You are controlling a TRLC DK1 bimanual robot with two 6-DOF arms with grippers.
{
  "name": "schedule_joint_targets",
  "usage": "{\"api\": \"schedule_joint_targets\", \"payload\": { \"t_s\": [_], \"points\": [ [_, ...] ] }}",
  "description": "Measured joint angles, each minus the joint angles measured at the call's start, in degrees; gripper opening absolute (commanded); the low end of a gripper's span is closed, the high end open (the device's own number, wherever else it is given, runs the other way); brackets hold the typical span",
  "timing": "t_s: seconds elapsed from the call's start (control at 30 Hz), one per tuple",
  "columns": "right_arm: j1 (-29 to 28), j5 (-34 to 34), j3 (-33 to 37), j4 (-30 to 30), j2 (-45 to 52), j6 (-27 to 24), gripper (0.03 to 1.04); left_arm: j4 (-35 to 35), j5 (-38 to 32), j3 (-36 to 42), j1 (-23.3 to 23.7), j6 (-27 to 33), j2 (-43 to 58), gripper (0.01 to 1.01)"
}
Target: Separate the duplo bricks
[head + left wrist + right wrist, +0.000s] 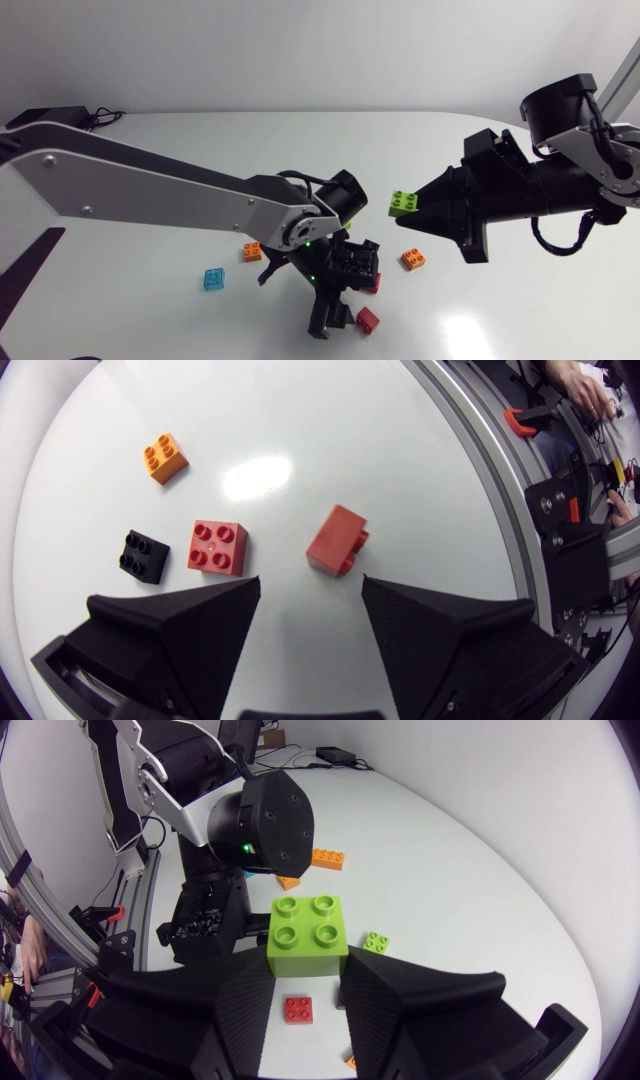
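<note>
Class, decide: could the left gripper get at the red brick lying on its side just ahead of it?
Probably yes: the left gripper stands open, and the tipped red brick lies just ahead of the gap, with only bare table between.

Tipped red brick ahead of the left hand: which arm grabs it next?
Left, probably. The left hand is open with the tipped red brick just ahead of the gap. The right hand is shut on the green brick.
</note>
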Motion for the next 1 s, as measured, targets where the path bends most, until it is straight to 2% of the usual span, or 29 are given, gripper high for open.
{"api": "schedule_joint_targets", "payload": {
  "t_s": [0.37,0.73,0.83,1.0],
  "points": [
    [-0.4,-0.4,-0.4,-0.9,-0.8,0.0,0.27,0.1,-0.2,-0.2,-0.1,-0.8,-0.3,0.859],
    [-0.3,-0.6,-0.8,-1.2,-1.4,0.0,0.27,0.4,1.3,-3.0,-3.3,-0.6,-5.1,0.818],
    [0.5,0.3,-0.8,0.0,0.5,0.1,0.27,0.3,1.4,-4.1,-2.3,-0.5,-7.8,0.820],
    [1.6,3.4,1.3,6.1,10.9,1.7,0.27,-2.9,1.4,-5.4,2.4,0.6,-14.6,0.820]
  ]
}}
